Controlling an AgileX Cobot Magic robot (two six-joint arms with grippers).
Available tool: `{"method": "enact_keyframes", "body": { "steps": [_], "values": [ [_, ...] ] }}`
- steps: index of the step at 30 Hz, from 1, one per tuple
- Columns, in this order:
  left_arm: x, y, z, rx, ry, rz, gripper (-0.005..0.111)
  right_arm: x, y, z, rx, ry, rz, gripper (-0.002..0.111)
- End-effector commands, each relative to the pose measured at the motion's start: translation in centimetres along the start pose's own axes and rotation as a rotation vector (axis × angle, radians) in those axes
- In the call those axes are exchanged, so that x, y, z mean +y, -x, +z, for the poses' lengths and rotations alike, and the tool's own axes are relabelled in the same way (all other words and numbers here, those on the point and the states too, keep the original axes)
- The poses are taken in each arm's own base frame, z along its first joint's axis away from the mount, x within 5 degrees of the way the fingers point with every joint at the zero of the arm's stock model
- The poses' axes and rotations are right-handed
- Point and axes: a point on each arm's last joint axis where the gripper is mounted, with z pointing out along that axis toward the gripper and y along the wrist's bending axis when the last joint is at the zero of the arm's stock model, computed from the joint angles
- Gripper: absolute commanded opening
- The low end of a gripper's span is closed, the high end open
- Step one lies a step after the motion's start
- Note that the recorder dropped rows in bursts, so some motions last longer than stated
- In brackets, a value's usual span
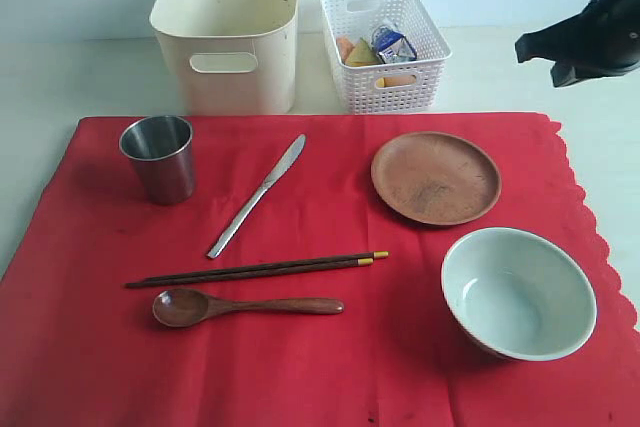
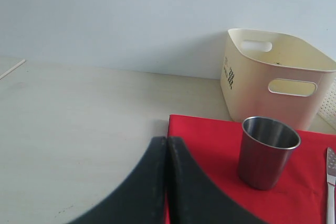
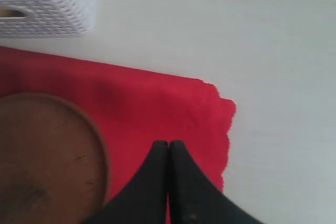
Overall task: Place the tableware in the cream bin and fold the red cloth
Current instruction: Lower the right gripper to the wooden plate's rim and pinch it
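Left gripper (image 2: 167,145) and right gripper (image 3: 168,148) are both pinched closed on nothing, at the red cloth's (image 1: 330,367) left edge and far-right corner. Cup (image 1: 158,157), knife (image 1: 255,197), chopsticks (image 1: 255,270), spoon (image 1: 240,306), plate (image 1: 435,177) and bowl (image 1: 518,292) lie on it, with the cream bin (image 1: 240,87) just beyond

the right gripper (image 3: 168,148), fingers pressed together, hangs over the red cloth (image 3: 152,103) just beside the brown plate (image 3: 44,161); a white lattice basket (image 3: 52,11) sits apart.
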Motion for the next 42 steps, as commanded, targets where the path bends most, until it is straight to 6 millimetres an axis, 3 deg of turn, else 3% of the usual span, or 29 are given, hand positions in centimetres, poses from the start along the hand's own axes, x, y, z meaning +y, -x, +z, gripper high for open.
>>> {"method": "enact_keyframes", "body": {
  "steps": [1,18,24,31,36,39,42],
  "values": [
    [0.0,0.1,-0.1,-0.01,-0.001,-0.005,0.003,0.6,-0.1,0.0,-0.008,0.092,-0.062,0.0],
    [0.0,0.1,-0.1,-0.01,-0.001,-0.005,0.003,0.6,-0.4,0.2,0.026,0.087,-0.105,0.0],
    [0.0,0.1,-0.1,-0.01,-0.001,-0.005,0.003,1.3,-2.0,2.6,0.162,0.214,-0.193,0.0],
    [0.0,0.1,-0.1,-0.01,-0.001,-0.005,0.003,1.9,-2.7,5.0,0.2,0.346,-0.239,0.0],
    [0.0,0.1,-0.1,-0.01,-0.001,-0.005,0.003,1.5,-2.7,6.1,0.193,0.309,-0.248,0.0],
    [0.0,0.1,-0.1,-0.01,-0.001,-0.005,0.003,1.3,-2.2,6.3,0.152,0.261,-0.168,0.001],
    [0.0,0.1,-0.1,-0.01,-0.001,-0.005,0.003,0.9,-1.8,6.4,0.11,0.219,-0.117,0.01]
  ]
}}
